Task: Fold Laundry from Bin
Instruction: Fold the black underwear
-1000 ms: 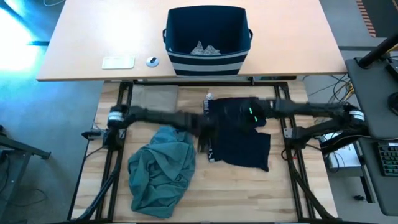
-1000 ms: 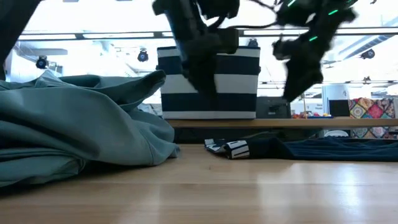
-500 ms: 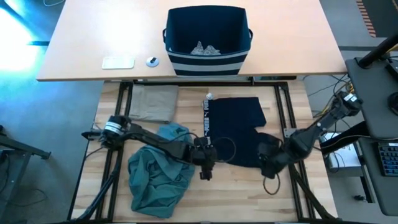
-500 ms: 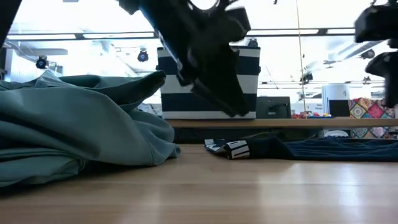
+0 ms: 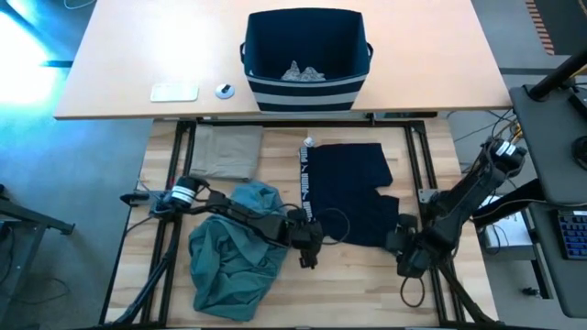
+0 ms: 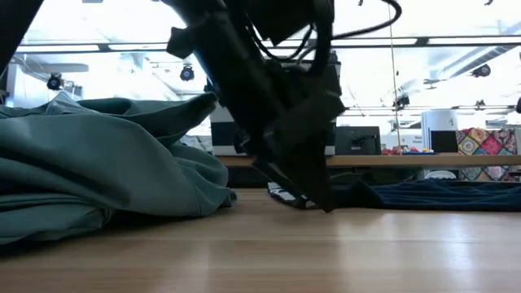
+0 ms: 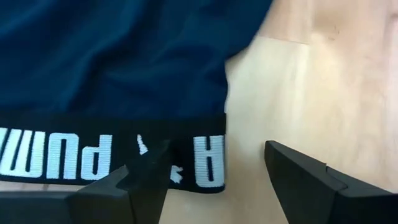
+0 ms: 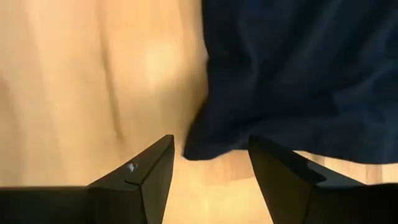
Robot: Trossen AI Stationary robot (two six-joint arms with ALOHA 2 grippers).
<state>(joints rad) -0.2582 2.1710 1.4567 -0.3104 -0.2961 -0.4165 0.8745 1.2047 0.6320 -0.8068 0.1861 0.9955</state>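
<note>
Down in the lower middle of the high view, the left gripper [image 5: 307,259] hangs with fingers parted, gripping nothing, at the lettered waistband corner of the navy garment [image 5: 353,197]. Lower right, the right gripper [image 5: 405,264] is likewise spread and empty at the opposite corner. Limp, light cloth like this should pinch best at that thicker band. Beside it lies the teal-green garment [image 5: 234,252]; the bin [image 5: 305,60] sits top centre.
</note>
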